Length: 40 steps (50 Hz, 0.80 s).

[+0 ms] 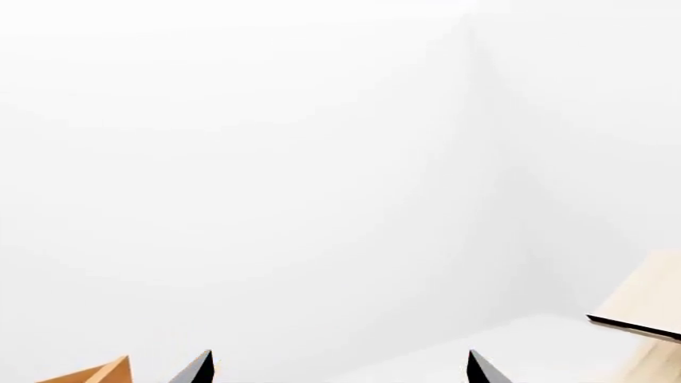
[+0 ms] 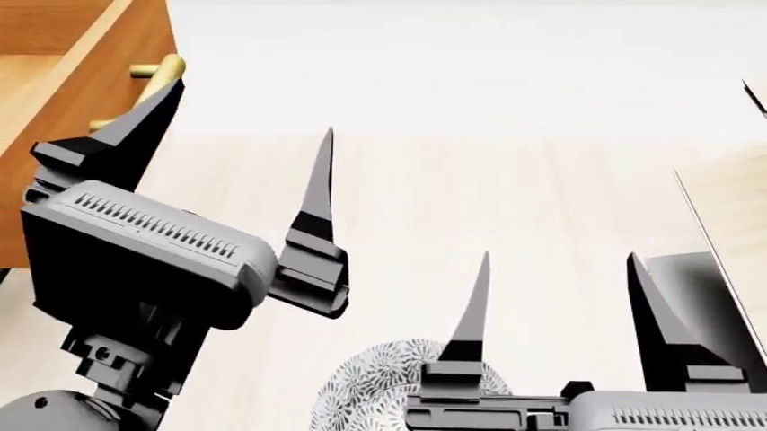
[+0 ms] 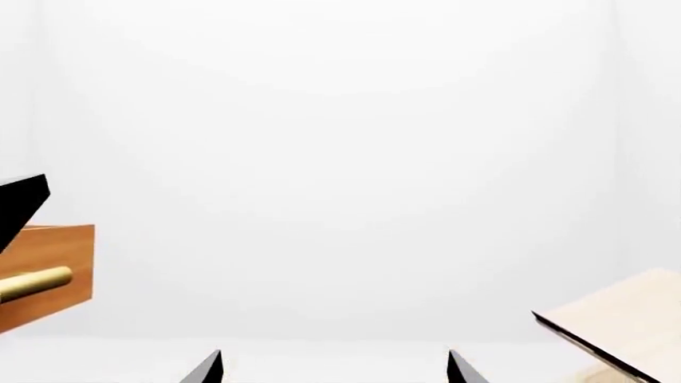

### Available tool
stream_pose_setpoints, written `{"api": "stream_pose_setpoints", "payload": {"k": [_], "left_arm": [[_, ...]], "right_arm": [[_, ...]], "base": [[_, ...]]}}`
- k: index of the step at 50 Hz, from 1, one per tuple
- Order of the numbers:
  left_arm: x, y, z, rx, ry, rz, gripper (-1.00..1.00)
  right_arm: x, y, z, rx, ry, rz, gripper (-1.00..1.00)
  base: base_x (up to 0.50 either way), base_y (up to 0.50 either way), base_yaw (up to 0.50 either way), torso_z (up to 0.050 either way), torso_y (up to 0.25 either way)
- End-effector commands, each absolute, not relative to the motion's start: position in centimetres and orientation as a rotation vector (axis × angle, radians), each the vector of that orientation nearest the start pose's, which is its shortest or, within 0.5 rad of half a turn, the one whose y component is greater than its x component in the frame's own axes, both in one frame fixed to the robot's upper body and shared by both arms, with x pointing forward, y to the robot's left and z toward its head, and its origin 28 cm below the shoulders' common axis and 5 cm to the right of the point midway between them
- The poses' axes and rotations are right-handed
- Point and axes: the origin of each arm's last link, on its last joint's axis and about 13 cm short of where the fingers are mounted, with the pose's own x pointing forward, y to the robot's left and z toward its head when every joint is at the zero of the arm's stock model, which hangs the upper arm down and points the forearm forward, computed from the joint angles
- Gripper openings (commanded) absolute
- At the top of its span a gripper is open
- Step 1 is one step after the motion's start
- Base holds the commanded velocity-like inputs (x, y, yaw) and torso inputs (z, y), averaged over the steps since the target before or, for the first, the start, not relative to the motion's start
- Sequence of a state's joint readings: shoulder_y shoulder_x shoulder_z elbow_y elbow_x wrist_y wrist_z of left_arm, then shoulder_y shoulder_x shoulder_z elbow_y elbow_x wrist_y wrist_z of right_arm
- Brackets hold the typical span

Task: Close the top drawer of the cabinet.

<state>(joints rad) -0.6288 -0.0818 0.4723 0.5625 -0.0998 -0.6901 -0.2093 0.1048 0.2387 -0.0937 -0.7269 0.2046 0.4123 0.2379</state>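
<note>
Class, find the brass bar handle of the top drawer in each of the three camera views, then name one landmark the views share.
Head view: the handle sits at upper left, on the top drawer, by a left gripper fingertip.
Right wrist view: the handle is at the left edge, in the lower part of the view.
Left wrist view: not visible; only an orange wood corner.
Shared landmark: the pale slanted board.

In the head view the top drawer (image 2: 66, 108) sits at the far left, with its handle (image 2: 160, 74) on the side facing the open floor (image 2: 480, 206). The left gripper (image 2: 240, 144) hangs just right of the drawer, one fingertip in front of the handle; contact cannot be told. The right gripper (image 2: 558, 278) lies nearer and further right. A slanted board (image 2: 731, 233) stands at the right edge, well apart from the drawer. A round patterned patch (image 2: 372, 386) lies on the floor between the arms.
</note>
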Motion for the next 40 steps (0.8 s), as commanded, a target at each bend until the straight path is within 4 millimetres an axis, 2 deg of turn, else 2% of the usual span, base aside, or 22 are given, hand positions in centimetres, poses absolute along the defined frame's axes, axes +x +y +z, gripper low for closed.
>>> {"api": "stream_pose_setpoints", "payload": {"k": [1,16,29,40], "left_arm": [[27.6,12.3,21.7,0.157,-0.439,-0.287,1.00],[31.7,11.7,21.9,0.183,-0.405,-0.268,1.00],[33.3,11.3,22.9,0.202,-0.399,-0.266,1.00],[35.3,11.3,22.3,0.211,-0.362,-0.251,1.00]], "right_arm": [[20.0,-10.7,14.9,-0.008,-0.378,-0.006,1.00],[20.1,-10.8,14.7,-0.001,-0.371,-0.006,1.00],[20.0,-10.9,14.9,0.000,-0.372,-0.008,1.00],[20.1,-10.9,14.8,-0.001,-0.370,-0.008,1.00]], "base": [[0.00,0.00,0.00,0.000,0.000],[0.00,0.00,0.00,0.000,0.000],[0.00,0.00,0.00,0.000,0.000],[0.00,0.00,0.00,0.000,0.000]]}}
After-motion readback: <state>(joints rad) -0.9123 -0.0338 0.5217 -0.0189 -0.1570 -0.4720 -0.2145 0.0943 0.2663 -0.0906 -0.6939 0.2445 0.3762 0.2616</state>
